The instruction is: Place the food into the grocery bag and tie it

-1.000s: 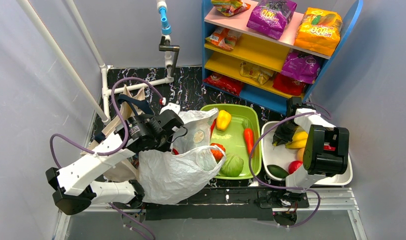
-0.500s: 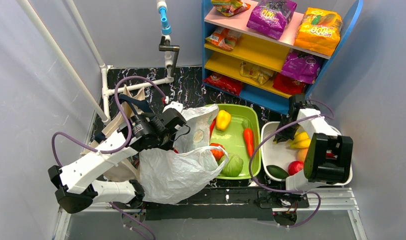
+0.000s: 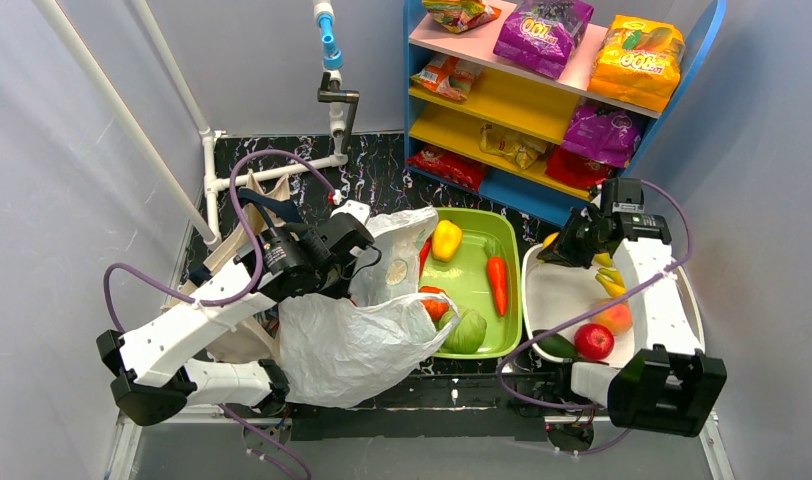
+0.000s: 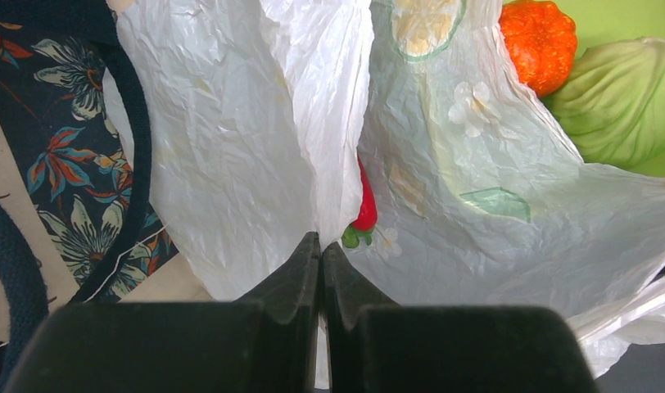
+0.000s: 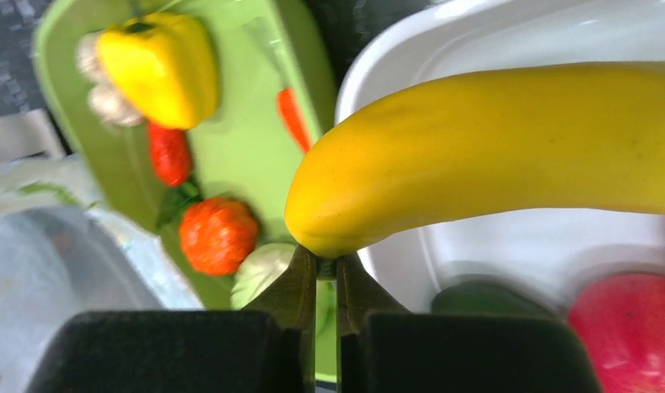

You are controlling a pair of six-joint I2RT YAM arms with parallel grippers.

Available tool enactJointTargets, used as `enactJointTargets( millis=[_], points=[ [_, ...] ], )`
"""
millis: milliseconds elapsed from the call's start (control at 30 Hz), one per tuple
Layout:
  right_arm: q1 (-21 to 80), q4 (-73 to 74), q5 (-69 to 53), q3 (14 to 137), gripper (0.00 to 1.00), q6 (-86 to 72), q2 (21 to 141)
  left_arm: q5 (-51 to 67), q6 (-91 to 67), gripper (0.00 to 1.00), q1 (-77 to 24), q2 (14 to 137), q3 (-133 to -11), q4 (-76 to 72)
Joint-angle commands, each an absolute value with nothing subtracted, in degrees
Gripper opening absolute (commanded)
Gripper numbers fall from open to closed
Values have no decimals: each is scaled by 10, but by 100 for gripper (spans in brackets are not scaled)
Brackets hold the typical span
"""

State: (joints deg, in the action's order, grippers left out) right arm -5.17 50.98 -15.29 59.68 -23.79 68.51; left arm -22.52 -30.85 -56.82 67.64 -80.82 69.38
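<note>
Left fingers (image 4: 300,274) pinched shut on fold of white grocery bag (image 4: 231,139), which lies slumped on counter (image 3: 382,180) against green tray (image 3: 472,280). Right fingers (image 5: 290,291) clamped tight on tip of yellow banana (image 5: 509,143), held above white tray (image 5: 517,246).

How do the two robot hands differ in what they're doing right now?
The left gripper pinches thin white grocery bag plastic; the right gripper pinches the tip of a yellow banana. The left gripper sits beside the green tray, the right gripper above the white tray. Both have their fingers shut.
</note>
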Motion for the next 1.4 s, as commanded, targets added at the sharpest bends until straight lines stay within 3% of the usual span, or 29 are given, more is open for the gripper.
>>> enactJointTargets(
  millis=[0, 333, 633, 767, 1067, 1367],
  points=[
    [-52, 516, -278, 635, 1, -236, 635, -213, -306, 0, -570, 675, -829, 698],
    [-23, 458, -506, 674, 1, -292, 585, -207, -321, 0, -570, 666, -836, 710],
    [132, 472, -593, 766, 1, -301, 620, -197, -327, 0, -570, 659, -833, 707],
    [178, 414, -642, 772, 1, -357, 630, -194, -327, 0, -570, 657, -831, 705],
    [291, 96, -686, 681, 1, -603, 643, -190, -330, 0, -570, 650, -831, 704],
    [402, 48, -660, 693, 1, -590, 751, -204, -345, 0, -570, 633, -831, 717]
  ],
)
